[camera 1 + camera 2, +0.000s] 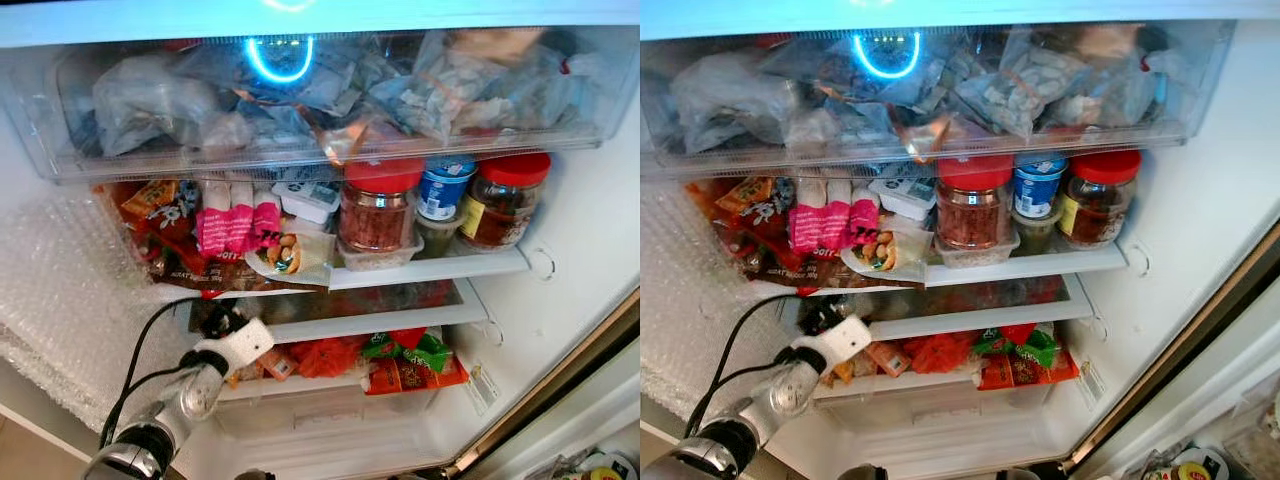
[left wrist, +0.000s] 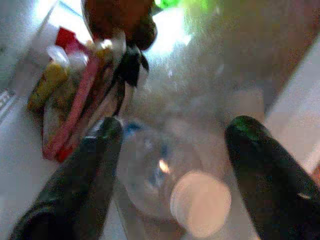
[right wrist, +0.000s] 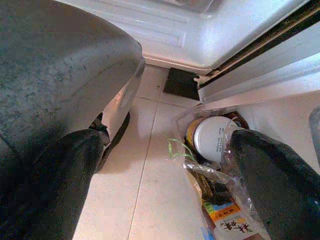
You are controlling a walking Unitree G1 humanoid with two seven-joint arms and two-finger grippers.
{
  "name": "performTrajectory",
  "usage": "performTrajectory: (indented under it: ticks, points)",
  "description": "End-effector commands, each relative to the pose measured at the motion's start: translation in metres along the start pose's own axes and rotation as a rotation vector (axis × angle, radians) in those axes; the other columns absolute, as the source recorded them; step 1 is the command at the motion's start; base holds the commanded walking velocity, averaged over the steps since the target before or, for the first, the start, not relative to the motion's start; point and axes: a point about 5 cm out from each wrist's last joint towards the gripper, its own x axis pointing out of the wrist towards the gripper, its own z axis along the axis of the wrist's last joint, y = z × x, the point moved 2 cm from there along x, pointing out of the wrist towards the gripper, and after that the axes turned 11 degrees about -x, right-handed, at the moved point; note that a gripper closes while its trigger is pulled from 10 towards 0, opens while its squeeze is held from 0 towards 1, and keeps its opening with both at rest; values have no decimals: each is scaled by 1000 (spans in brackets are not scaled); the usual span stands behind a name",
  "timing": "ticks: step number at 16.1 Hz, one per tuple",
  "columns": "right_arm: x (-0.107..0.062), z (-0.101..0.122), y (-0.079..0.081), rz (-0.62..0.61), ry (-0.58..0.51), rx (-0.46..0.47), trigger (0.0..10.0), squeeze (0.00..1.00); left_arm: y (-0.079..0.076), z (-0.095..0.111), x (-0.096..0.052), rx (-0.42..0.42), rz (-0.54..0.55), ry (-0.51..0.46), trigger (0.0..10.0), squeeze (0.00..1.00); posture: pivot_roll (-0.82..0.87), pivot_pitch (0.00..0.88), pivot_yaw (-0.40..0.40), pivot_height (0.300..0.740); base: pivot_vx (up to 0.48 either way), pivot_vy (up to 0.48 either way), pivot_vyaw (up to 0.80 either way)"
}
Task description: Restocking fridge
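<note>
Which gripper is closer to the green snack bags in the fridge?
Left. The left gripper reaches into the fridge on a shelf just above the green bags. The right gripper hangs outside, low over the floor.

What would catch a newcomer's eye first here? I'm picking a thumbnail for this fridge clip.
Probably the red-lidded jars on the right of the middle shelf, beside a blue-lidded tub. Above them, a clear drawer crammed with plastic bags reflects a glowing ring light. Lower left, the left gripper, fingers open, reaches into the lower shelf.
</note>
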Motion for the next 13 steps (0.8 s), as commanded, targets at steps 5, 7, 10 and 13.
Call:
performTrajectory:
  ticks: [5,7,10,13]
  points:
    - [1,3,0,-5,-10,-1,10000,0,-2,6,-1,23,-51,-55,10000,1000,2,22,-24,646,0,0,0]
    - [1,3,0,-5,-9,-2,10000,0,-8,6,-6,0,-93,-76,10000,0,5,24,-23,646,0,0,0]
    - [1,3,1,-3,-9,-2,10000,0,-18,6,-17,-63,-149,-119,10000,0,5,25,-20,646,0,0,0]
    - [1,2,1,-2,-8,-3,10000,0,-20,9,-26,-98,-174,-159,10000,0,13,27,-22,646,0,0,0]
